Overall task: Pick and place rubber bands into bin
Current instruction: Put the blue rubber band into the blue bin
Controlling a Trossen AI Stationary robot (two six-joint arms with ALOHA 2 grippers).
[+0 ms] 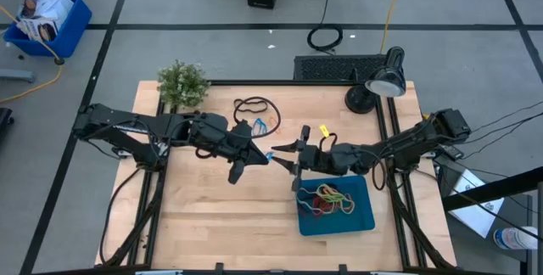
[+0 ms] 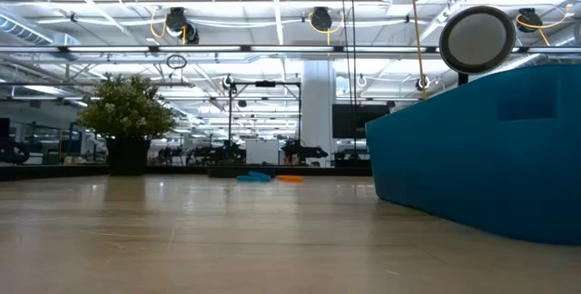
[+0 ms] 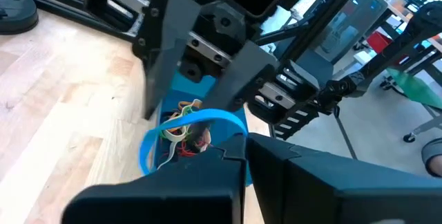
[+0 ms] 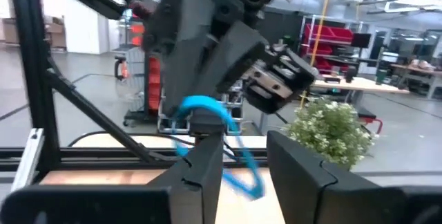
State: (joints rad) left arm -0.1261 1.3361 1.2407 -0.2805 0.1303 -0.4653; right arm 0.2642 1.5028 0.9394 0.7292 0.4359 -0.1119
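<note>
So the wooden table (image 1: 212, 224) has the teal bin (image 1: 361, 217) near its right front, with a tangle of rubber bands (image 1: 329, 199) inside. Above the table off the bin's back-left corner the two grippers meet: left gripper (image 1: 265, 157) pinches a blue rubber band (image 3: 197, 122), right gripper (image 1: 287, 158) has fingers spread around it.

Bright overhead light; wrist views blurred w/ motion.
</note>
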